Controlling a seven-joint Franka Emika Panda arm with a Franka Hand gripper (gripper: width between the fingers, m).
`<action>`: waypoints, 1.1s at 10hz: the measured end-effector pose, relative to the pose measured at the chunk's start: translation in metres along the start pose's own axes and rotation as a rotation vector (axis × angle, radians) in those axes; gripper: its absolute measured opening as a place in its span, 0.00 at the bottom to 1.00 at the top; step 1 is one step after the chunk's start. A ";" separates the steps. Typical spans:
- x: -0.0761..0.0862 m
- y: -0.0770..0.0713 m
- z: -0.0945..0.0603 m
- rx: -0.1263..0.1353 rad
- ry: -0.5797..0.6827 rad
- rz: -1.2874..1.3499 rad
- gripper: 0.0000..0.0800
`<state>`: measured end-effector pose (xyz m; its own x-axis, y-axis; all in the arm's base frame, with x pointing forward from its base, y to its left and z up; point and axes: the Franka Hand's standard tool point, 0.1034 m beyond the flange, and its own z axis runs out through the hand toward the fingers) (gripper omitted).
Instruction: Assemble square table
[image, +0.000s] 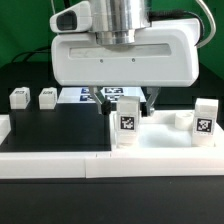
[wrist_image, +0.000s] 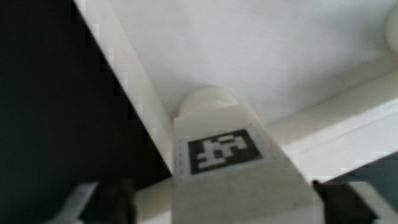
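**Exterior view**
Jaws: the gripper (image: 126, 100) hangs over 1 upright leg peg (image: 127, 122), 1 finger on each side of its top; about half open.
Panel: the square table panel (image: 170, 138) lies below the jaws and runs off to the exterior view's right.
Other pegs: the far peg (image: 203, 120) stands on the panel, well apart from the jaws; 2 loose pegs (image: 18, 97) (image: 47, 96) sit on the opposite side.
Progress: likely 1 leg placed, 1 between the fingers, 2 untouched.
Surface: a matte black table (image: 60, 125) edged by white bars (image: 60, 172); the marker board (image: 72, 94) lies behind the jaws.
Room: green backdrop.

**Wrist view**
Jaws: dark fingers (wrist_image: 86, 205) flank the peg, whose tag (wrist_image: 222, 152) sits between them; whether they press the peg I cannot tell.
Beyond the jaws: the white panel, with the black table beside it.
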<state>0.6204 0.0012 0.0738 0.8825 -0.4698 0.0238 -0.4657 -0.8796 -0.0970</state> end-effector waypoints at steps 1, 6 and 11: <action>0.000 0.000 0.000 0.001 0.000 0.056 0.46; 0.002 -0.001 0.001 0.011 -0.044 0.728 0.36; 0.003 -0.012 0.004 0.023 -0.084 1.409 0.36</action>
<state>0.6290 0.0110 0.0712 -0.3137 -0.9353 -0.1638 -0.9478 0.3188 -0.0057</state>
